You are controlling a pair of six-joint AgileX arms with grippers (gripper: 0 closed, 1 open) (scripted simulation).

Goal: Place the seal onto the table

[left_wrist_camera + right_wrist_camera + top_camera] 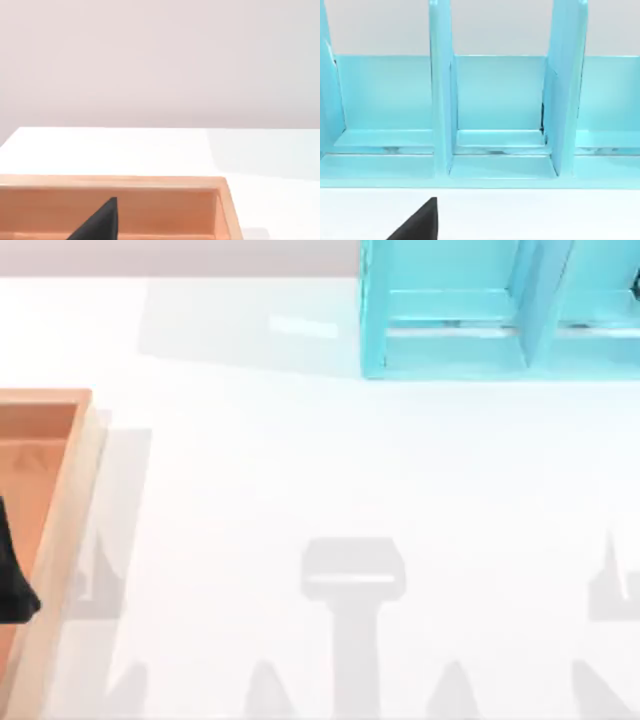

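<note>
**White tabletop with a wooden tray and a turquoise shelf unit**

White and matte, the tabletop [300, 470] spreads across the whole top view, crossed by soft grey shadows along its near edge. A turquoise shelf unit [470, 310] stands at the far right, its upright dividers splitting it into open compartments; the right wrist view faces these compartments straight on from just above the tabletop. An orange-brown wooden tray [60, 530] lies at the left edge, with a pale raised rim and a darker floor.

A dark part of the left gripper [15, 575] reaches over the tray's floor at the far left; the left wrist view shows a black finger tip above the tray's inside. A black finger tip of the right gripper [417, 222] hangs above bare tabletop before the shelf. Whether either pair of fingers is apart or together cannot be told. Where the seal lies cannot be told.
</note>
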